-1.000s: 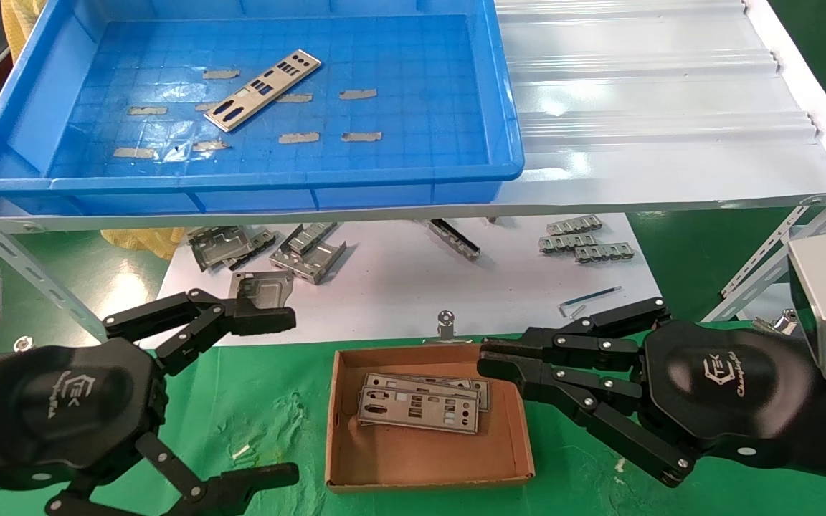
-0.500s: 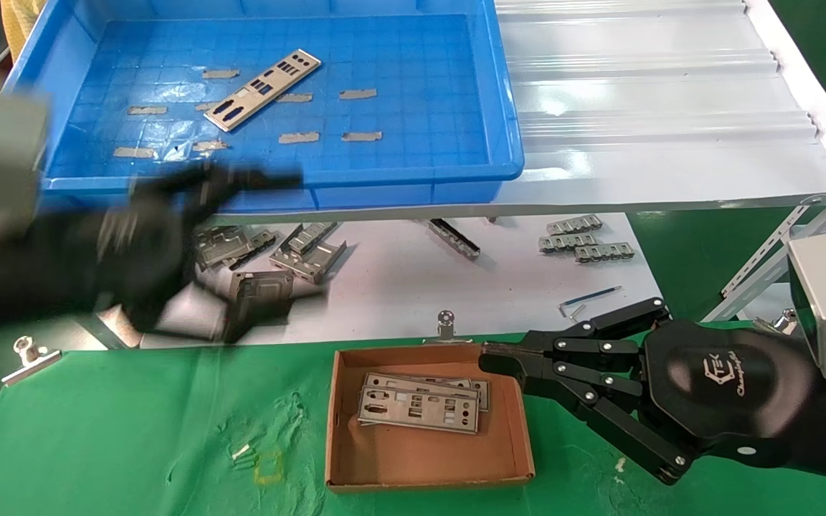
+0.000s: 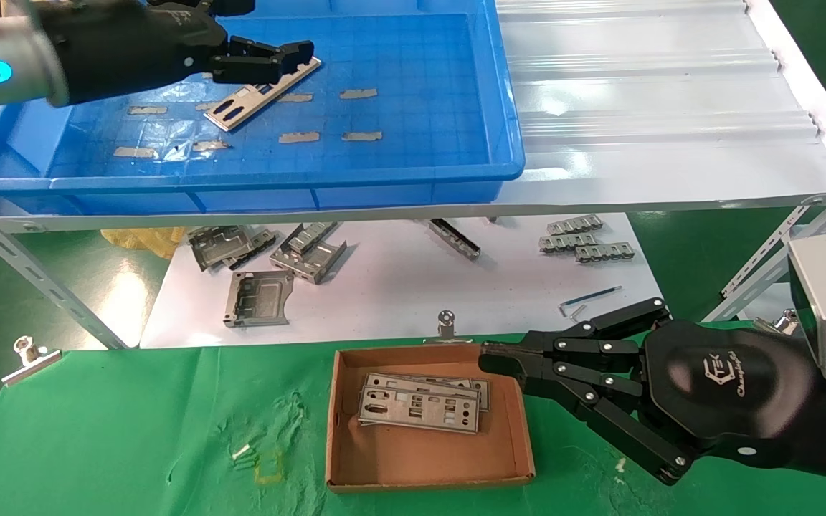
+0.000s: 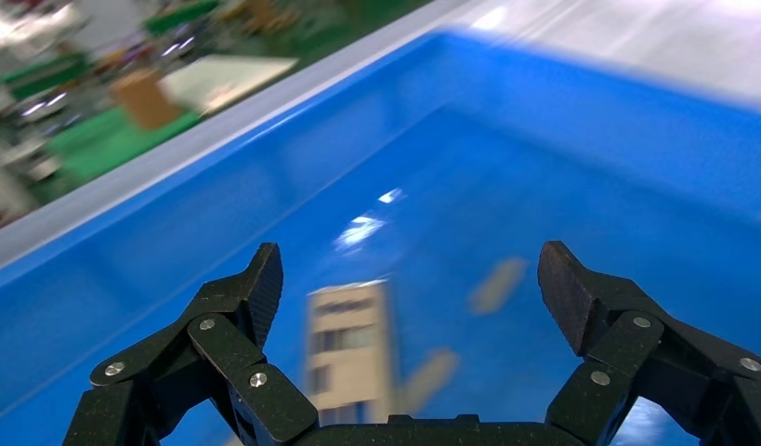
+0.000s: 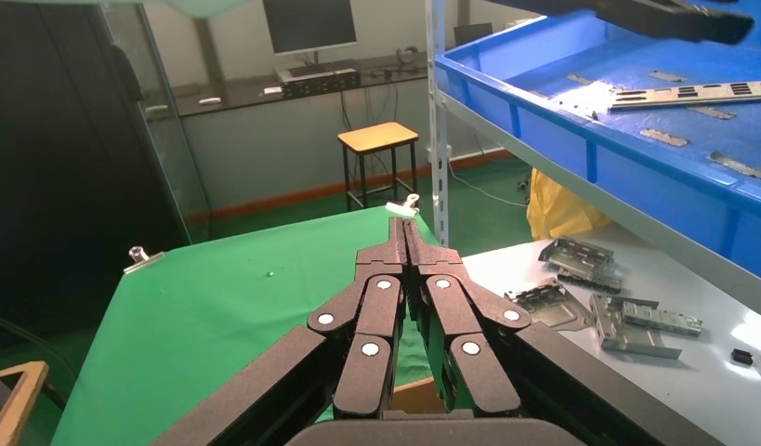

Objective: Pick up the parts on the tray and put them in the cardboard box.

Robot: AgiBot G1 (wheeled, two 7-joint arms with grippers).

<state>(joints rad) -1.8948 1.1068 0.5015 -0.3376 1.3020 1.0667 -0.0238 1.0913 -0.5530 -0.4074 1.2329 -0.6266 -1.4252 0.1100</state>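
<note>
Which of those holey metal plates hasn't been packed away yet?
The lone plate lying slantwise in the blue tray, under the open left hand. The others are stacked in the cardboard box.

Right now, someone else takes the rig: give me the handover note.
Left tool: open, over the tray, above the upper end of the one part left there, not gripping it.
Right tool: shut, empty, parked at the cardboard box's right rim.
Done: a stack of parts in the box, count unclear.
Left: grasp the tray part and carry it to the box.
Ignore the brackets on the lower shelf.
</note>
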